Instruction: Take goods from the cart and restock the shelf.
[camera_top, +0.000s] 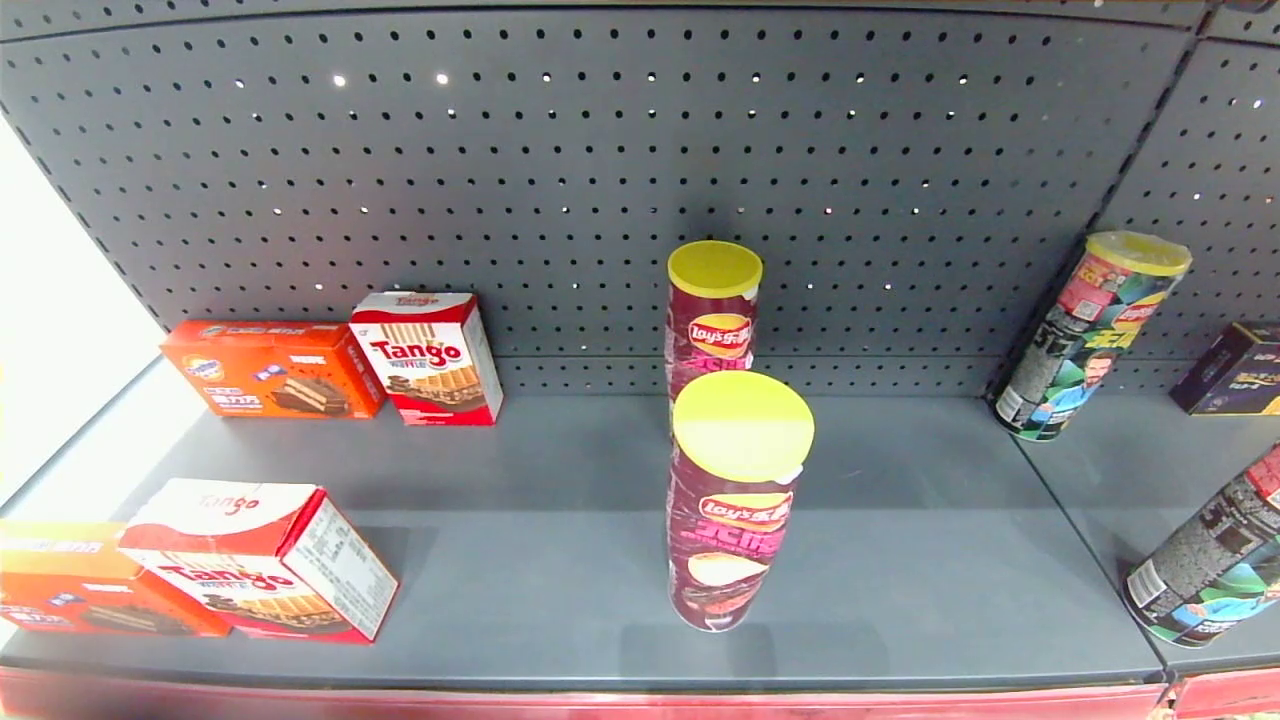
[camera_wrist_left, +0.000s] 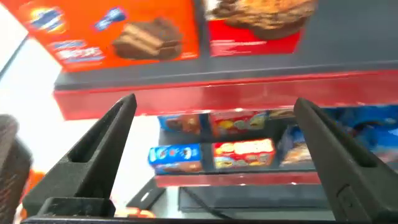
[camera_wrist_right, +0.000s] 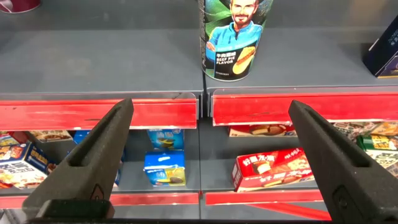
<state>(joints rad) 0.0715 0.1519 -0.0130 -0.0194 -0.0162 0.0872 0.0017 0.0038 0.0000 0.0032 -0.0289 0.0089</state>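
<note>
where two cans (camera_top: 730, 545) stand, open shelf (camera_top: 900, 540) either side to red edge (camera_top: 600, 703)

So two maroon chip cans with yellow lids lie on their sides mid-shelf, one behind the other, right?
Not quite. The head view shows the front can and the back can standing upright, not lying on their sides. The rest is right.

Logo on front crisp can (camera_top: 735, 520), on red wafer box (camera_top: 435, 360) (wording not quoted).
</note>
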